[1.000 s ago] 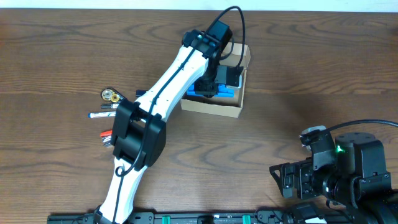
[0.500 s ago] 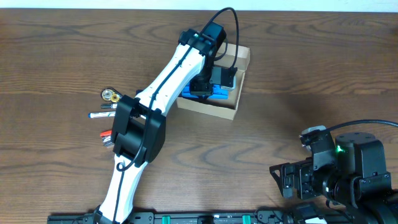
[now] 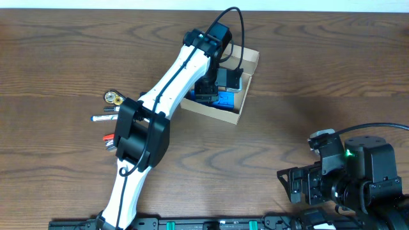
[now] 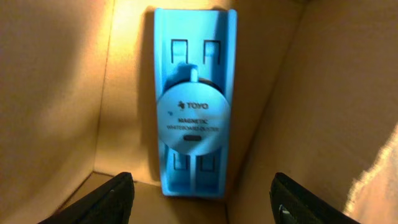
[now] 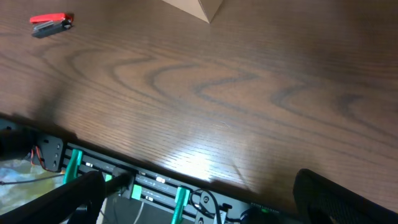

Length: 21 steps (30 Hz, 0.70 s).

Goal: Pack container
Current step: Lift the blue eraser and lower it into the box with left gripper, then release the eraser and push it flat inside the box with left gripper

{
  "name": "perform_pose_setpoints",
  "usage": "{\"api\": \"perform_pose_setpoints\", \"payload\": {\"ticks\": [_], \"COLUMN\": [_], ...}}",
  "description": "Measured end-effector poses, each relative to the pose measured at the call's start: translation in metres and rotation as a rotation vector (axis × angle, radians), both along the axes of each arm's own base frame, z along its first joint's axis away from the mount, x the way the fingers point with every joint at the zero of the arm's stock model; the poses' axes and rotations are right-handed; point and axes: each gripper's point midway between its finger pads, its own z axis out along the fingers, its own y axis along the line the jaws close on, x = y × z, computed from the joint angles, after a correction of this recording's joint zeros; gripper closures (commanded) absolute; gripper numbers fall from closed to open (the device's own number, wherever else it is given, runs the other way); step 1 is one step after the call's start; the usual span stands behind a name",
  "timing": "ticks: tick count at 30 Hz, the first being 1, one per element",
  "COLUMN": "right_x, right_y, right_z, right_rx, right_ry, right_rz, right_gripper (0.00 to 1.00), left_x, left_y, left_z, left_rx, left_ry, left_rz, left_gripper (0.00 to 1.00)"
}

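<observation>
Container: a plain tan cardboard box (image 3: 212,115) on the desk (image 3: 332,76), toward the far side and a little right of centre, sitting skewed to the desk's edge.
Look of it: unmarked brown card with the top open; most of the far part is hidden under the arm, so I can't make out any lid.
Inside: a blue whiteboard eraser (image 4: 194,106) lies flat on the box floor with its round label up.
Left gripper (image 4: 202,199): down inside the box with card walls close on either side, its fingers (image 4: 115,198) spread apart with nothing between them.
Key relation: the eraser lies just ahead of the fingers, its long side running straight away from them.
Nearer arm: the left by far; it is already in the box.
Right gripper (image 5: 205,199): parked well apart at the near right of the desk, fingers wide and holding nothing.
Waiting to go in, I'd judge: pens (image 3: 105,118) and small bits lying loose on the desk to the left of the box.
</observation>
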Motion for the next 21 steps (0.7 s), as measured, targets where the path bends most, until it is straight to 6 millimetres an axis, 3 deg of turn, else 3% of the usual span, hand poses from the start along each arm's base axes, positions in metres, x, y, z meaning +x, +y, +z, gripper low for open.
{"api": "perform_pose_setpoints", "payload": {"ticks": [4,9,12,14,18,21], "right_x": [0.0,0.0,0.0,0.0,0.0,0.0], "right_y": [0.0,0.0,0.0,0.0,0.0,0.0], "right_z": [0.0,0.0,0.0,0.0,0.0,0.0], "right_rx": [0.0,0.0,0.0,0.0,0.0,0.0], "right_ry": [0.0,0.0,0.0,0.0,0.0,0.0], "right_rz": [0.0,0.0,0.0,0.0,0.0,0.0], "right_gripper": [0.01,0.01,0.01,0.01,0.01,0.01], "left_x": [-0.004,-0.004,0.001,0.009,0.027,0.036], "left_y": [0.003,0.011,0.029,0.048,0.092,0.125], "left_z": [0.025,0.089,0.124,0.137,0.133,0.121], "left_rx": [-0.018,-0.077,-0.103,-0.112,-0.135,-0.179], "left_ry": [-0.025,-0.141,-0.221,-0.249,-0.204,-0.102], "left_rz": [0.03,0.154,0.272,0.366,0.593,0.772], "left_gripper": [0.26,0.27,0.36,0.37,0.38,0.45]}}
